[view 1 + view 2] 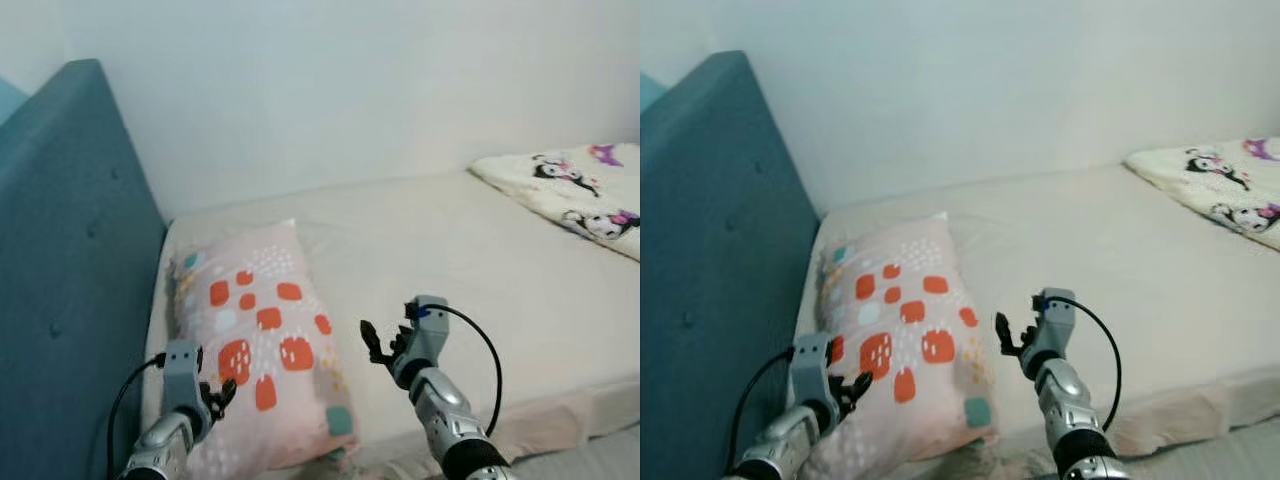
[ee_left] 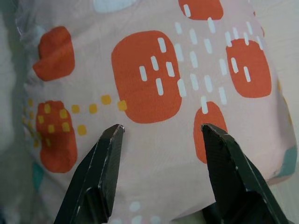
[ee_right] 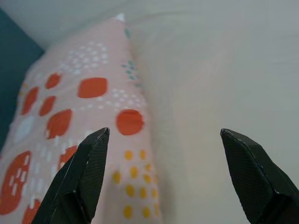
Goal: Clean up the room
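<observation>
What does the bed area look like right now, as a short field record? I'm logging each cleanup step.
place: bed against a white wall, teal headboard on the robot's left
pillow: pink with orange blotches, lying flat beside the headboard
blanket: white cartoon print, far right of the mattress
left claw: open, over the pillow's near left part
right claw: open, over the mattress just right of the pillow
held: nothing

You can see a soft pink pillow (image 1: 262, 340) with orange blobs, white dashes and little yellow and teal dots. It lies flat on the cream bed (image 1: 470, 270), right beside the blue headboard (image 1: 70, 280). Its long side runs along the headboard.
</observation>
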Controlling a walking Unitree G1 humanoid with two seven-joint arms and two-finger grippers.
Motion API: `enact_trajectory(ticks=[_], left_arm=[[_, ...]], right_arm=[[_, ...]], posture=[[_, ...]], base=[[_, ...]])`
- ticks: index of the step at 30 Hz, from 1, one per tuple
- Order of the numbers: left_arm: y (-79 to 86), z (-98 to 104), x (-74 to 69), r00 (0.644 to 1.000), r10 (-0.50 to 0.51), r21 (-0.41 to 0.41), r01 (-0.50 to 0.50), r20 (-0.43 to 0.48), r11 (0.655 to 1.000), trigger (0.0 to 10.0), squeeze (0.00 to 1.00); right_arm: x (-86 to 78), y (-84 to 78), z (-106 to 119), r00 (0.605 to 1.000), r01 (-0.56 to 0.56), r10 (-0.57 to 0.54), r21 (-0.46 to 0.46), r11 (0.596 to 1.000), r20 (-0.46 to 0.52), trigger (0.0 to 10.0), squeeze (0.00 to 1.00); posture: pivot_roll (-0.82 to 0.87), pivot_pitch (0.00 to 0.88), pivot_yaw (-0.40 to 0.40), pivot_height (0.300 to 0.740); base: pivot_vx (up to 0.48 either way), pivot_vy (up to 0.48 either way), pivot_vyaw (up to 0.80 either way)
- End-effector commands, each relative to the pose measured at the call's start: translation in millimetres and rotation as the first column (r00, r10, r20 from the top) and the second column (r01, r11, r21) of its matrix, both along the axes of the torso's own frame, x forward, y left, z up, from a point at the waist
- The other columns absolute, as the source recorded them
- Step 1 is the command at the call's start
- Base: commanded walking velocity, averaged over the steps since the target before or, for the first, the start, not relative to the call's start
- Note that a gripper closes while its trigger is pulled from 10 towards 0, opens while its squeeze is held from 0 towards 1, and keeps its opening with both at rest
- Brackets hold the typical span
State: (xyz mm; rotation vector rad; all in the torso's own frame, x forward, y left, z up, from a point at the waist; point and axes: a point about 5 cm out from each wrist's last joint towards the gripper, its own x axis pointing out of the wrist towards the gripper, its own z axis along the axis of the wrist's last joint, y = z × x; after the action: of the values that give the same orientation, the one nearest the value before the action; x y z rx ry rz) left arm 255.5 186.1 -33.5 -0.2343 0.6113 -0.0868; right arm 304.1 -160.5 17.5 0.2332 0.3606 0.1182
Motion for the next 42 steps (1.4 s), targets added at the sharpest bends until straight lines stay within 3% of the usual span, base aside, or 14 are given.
enact_trajectory(ticks=[1, 6, 13, 23, 29, 42], left_arm=[[10.3, -7, -10.4, 0.998, 0.023, 0.029, -0.022, -0.050, 0.999, 10.0, 0.00], [14.5, -26, -36.7, 0.982, 0.071, 0.042, -0.064, -0.174, 0.997, 10.0, 0.00], [10.1, -37, -51.6, 0.968, 0.071, 0.058, -0.058, -0.243, 0.997, 10.0, 0.00], [9.5, -41, -59.7, 0.962, 0.024, 0.078, -0.003, -0.273, 0.997, 10.0, 0.00], [7.7, -43, -61.9, 0.957, 0.016, 0.083, 0.009, -0.290, 0.997, 10.0, 0.00], [5.6, -39, -53.5, 0.965, 0.019, 0.081, 0.002, -0.262, 0.997, 10.0, 0.00]], right_arm=[[-6.9, 4.3, -9, 0.999, -0.013, 0.013, -0.007, 1.000, -0.036, 10.0, 0.00], [-13.2, 3.3, -18, 0.997, -0.020, 0.017, -0.043, 0.999, -0.079, 10.0, 0.00], [-13.6, 3.7, -20, 0.995, -0.019, 0.012, -0.067, 0.998, -0.102, 10.0, 0.00], [-13.7, 5.2, -21, 0.994, -0.018, 0.012, -0.059, 0.998, -0.105, 10.0, 0.00], [-18.5, 6.9, -27, 0.991, -0.022, 0.013, -0.062, 0.998, -0.137, 10.0, 0.00], [-29.0, 0.5, -38, 0.981, -0.012, -0.007, -0.094, 0.995, -0.196, 10.0, 0.00]], posture=[[-0.01, 0.000, 0.000, 0.715], [-0.01, 0.000, -0.006, 0.729], [-0.01, 0.000, -0.003, 0.729], [0.00, 0.000, 0.003, 0.729], [0.00, 0.000, 0.004, 0.729], [-0.01, 0.000, 0.011, 0.729]], base=[[0.000, 0.000, 0.00], [0.000, -0.120, 0.00], [0.000, -0.386, 0.00], [0.000, 0.000, 0.00], [0.000, -0.400, 0.00], [0.000, -0.037, 0.00]])
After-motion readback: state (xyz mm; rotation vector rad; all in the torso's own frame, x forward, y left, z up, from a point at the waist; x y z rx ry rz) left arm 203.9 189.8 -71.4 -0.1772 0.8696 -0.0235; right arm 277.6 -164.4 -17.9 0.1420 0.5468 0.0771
